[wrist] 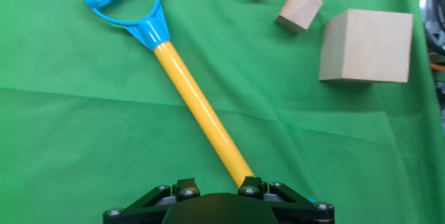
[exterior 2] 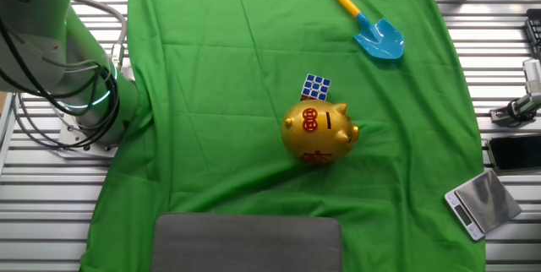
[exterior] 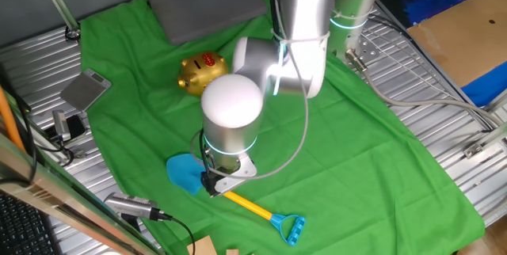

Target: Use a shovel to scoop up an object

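Observation:
The shovel lies flat on the green cloth, with its light blue blade (exterior: 184, 173), yellow shaft (wrist: 198, 109) and blue D-shaped end (wrist: 126, 1). It also shows at the top of the other fixed view (exterior 2: 376, 35). My gripper (exterior: 214, 180) is down over the shaft just behind the blade. In the hand view its jaws stand spread apart, and the shaft runs under the right finger (wrist: 252, 184). The small multicoloured cube (exterior 2: 316, 87) sits beside the gold piggy bank (exterior 2: 319, 133), well away from the shovel.
A large wooden block (wrist: 366, 46) and two small wooden blocks (wrist: 299, 8) lie on the cloth near the shovel's handle end. A grey pad (exterior 2: 248, 242) lies at the cloth's far side. A small scale (exterior 2: 482, 202) and a phone (exterior 2: 514, 150) sit off the cloth.

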Robot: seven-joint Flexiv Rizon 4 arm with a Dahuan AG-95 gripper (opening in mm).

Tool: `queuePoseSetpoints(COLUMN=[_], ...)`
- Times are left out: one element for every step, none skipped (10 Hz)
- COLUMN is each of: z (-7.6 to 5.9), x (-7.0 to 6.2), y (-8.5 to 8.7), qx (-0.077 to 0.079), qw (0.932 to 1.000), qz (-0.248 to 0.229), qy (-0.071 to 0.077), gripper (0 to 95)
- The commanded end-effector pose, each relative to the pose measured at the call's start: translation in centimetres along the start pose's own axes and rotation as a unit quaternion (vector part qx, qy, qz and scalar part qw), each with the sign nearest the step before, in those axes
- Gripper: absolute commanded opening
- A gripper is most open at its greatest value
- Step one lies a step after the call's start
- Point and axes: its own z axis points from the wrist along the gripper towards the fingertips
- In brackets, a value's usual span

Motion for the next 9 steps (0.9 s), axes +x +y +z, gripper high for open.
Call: queuePoseSetpoints(z=[0.1, 0.2, 0.5, 0.7, 0.9, 1.0, 1.4, 1.6, 1.8], x=[0.0, 0.0, -0.1, -0.1, -0.2, -0.2, -0.3, -0.4, -0.4], y=[-0.2, -0.3, -0.5, -0.7, -0.8, -0.9, -1.0, -1.1, -1.0], qx=[0.011, 0.012, 0.017, 0.018, 0.019, 0.020, 0.022, 0.024, 0.026], qw=[0.9999, 0.9999, 0.9998, 0.9998, 0.9997, 0.9997, 0.9996, 0.9996, 0.9996], qz=[0.005, 0.006, 0.009, 0.010, 0.012, 0.013, 0.015, 0.015, 0.012], qy=[0.000, 0.000, 0.000, 0.000, -0.001, -0.002, -0.004, -0.004, -0.004], gripper=[38.0, 38.0, 38.0, 38.0, 38.0, 38.0, 38.0, 38.0, 38.0])
